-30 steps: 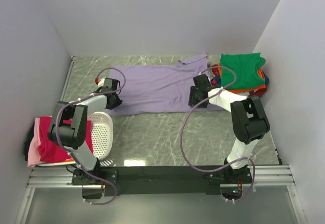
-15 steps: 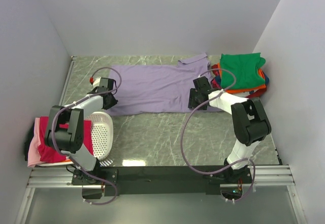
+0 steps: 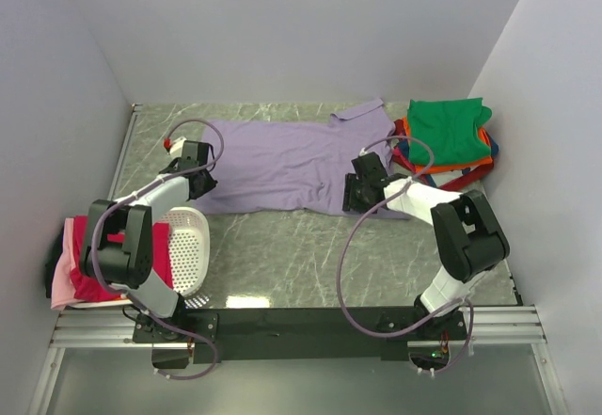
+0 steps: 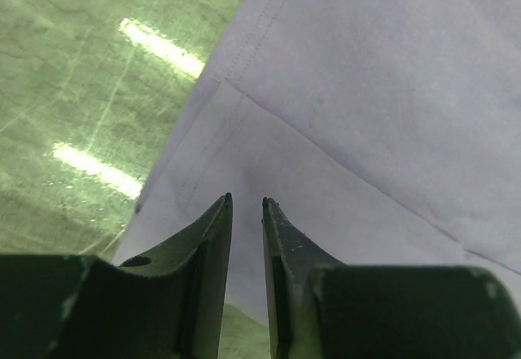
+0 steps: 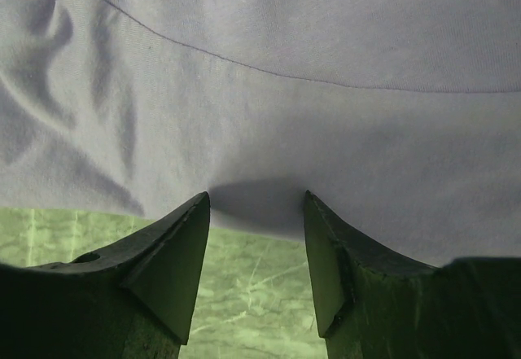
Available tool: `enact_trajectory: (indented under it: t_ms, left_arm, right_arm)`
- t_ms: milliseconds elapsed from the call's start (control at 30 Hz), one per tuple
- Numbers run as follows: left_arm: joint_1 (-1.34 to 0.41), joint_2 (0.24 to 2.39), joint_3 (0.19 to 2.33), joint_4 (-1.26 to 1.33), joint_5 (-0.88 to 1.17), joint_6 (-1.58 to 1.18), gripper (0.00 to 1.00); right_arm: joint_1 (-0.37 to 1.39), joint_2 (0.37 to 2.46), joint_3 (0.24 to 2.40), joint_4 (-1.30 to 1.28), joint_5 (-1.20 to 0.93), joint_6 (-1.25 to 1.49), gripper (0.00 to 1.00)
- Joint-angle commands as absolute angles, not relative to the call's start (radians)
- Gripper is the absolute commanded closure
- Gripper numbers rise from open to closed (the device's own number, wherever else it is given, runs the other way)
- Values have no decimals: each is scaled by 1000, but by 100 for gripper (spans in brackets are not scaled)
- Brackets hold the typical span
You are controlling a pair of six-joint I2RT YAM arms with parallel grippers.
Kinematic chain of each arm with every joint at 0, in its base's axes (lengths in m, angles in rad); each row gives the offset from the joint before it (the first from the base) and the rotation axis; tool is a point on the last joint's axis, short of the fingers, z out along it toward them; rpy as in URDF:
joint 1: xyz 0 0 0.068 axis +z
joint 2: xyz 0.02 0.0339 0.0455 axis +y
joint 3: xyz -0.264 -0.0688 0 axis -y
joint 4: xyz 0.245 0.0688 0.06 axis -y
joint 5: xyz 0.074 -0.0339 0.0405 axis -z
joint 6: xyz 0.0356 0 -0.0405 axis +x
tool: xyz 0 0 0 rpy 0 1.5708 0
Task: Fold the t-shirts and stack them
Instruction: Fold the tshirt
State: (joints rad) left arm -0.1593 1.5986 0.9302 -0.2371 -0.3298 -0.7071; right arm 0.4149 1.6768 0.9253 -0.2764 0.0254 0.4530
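Observation:
A lavender-purple t-shirt (image 3: pixel 282 161) lies spread flat across the back of the table, collar to the right. My left gripper (image 3: pixel 200 175) is low at its left end. In the left wrist view (image 4: pixel 246 202) the fingers stand a narrow gap apart over the hem corner (image 4: pixel 244 131), with nothing pinched. My right gripper (image 3: pixel 356 194) is at the shirt's near edge on the right. Its jaws (image 5: pixel 256 198) are about half open, tips at the hem (image 5: pixel 260 172). A green t-shirt (image 3: pixel 450 131) tops a stack of orange and blue ones at the right.
A white perforated basket (image 3: pixel 188 246) stands upright near the left arm. Magenta-red (image 3: pixel 94 264) and pink (image 3: pixel 61 288) t-shirts are heaped beside it. Grey walls close in the table on three sides. The folded stack sits close to the right forearm.
Both grippers slid a little to the left along the lavender shirt. The right one also came nearer, to the shirt's near edge. Neither jaw opening changed.

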Motion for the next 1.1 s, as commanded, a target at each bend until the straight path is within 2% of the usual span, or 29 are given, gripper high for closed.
enact_trajectory:
  t_ms: [0,267,600,1067]
  left_arm:
    - [-156,1618,919,-186,-290,-690,72]
    - [-156,1689,916,-164,-189,-690,72]
    - [-129,1695,894,-186,-225,-683,72]
    - [-78,1634,865,-206,-284,-686,72]
  right_arm:
    - [430,1677,850,-411,-2,489,43]
    - [431,1634,836,-433,32,494,43]
    - [430,1634,834,-439,32,488,43]
    - [431,1586,1055,-543,41,436,43]
